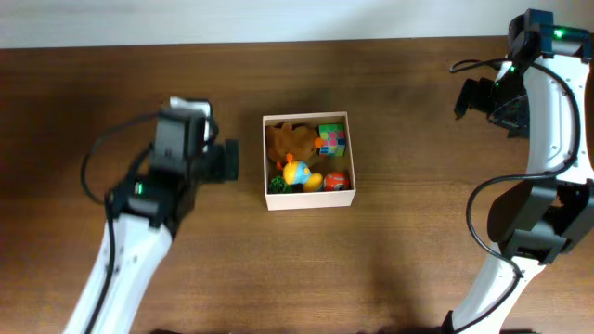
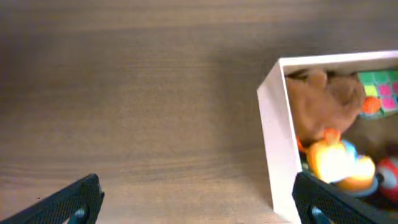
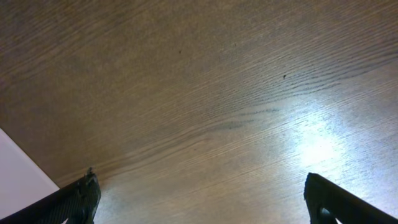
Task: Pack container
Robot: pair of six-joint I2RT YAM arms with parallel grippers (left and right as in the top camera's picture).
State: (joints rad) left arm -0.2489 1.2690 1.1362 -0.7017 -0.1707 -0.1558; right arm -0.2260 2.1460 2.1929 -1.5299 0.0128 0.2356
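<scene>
The left claw stands wide and holds nothing, and the container sits just ahead of it, a little toward the finger nearest the white wall in the wrist view. The right claw is likewise wide and empty, well off to the container's far side over bare bench. With a brown plush, a multicoloured cube, a yellow toy and a red ball all inside and nothing loose on the bench, the packing looks complete or close to it. The sound move is probably to back the left claw straight away from the wall, so that neither finger clips the thin side and shifts the box. The toys cover only part of the container's floor; its far side is cut off in the left wrist view, where the yellow toy glares out; a white patch at the edge of the right wrist view cannot be identified.
</scene>
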